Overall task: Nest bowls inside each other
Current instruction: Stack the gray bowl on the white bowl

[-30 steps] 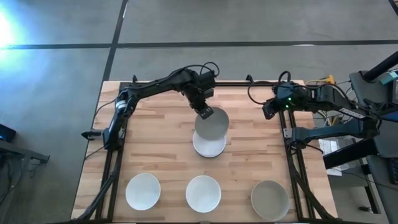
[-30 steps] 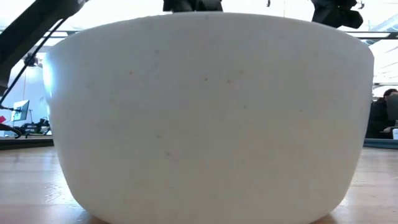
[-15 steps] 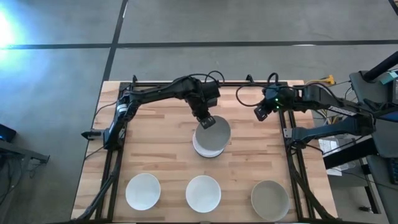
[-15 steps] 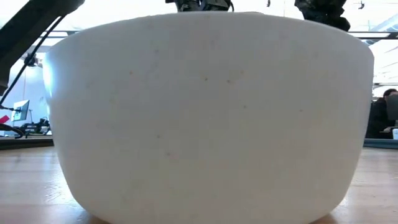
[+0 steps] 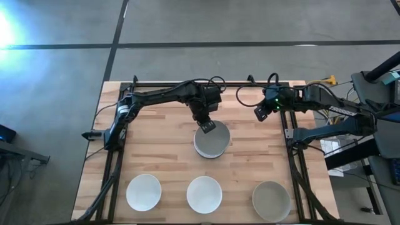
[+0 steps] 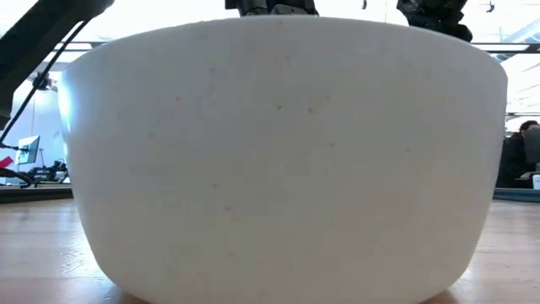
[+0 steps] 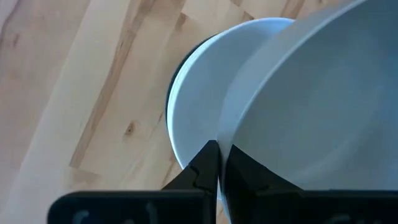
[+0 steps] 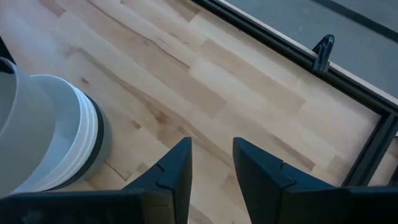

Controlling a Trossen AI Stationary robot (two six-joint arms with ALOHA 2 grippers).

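Note:
A stack of bowls (image 5: 201,152) stands at mid-table: white ones over a dark one (image 7: 175,78) at the bottom. My left gripper (image 5: 205,125) is above the stack's far rim, shut on a light grey bowl (image 5: 212,139) that covers the stack. My right gripper (image 5: 259,113) hovers open to the right of the stack, toward the far edge; its wrist view shows the stack (image 8: 62,140). Along the near edge stand two white bowls (image 5: 144,192) (image 5: 204,194) and a grey-beige one (image 5: 271,200). The middle white bowl (image 6: 278,152) fills the low view. My left gripper pinches the light grey bowl by its far rim (image 7: 225,140), one finger inside the bowl and one outside. The fingers (image 7: 208,165) come from above, slanting down from the far side. The bowl sits tilted in the top white bowl (image 7: 193,106) of the stack.
A black metal frame (image 5: 187,83) runs along the table's far edge and down both sides (image 5: 294,162). Bare wood lies left and right of the stack (image 5: 156,137). Cables and equipment sit off the table's right side (image 5: 350,119).
My left gripper has moved down and toward the near edge, bringing the grey bowl from above the stack's far side down into the top white bowl, so that it now covers most of the stack. My right gripper has shifted toward the table's left.

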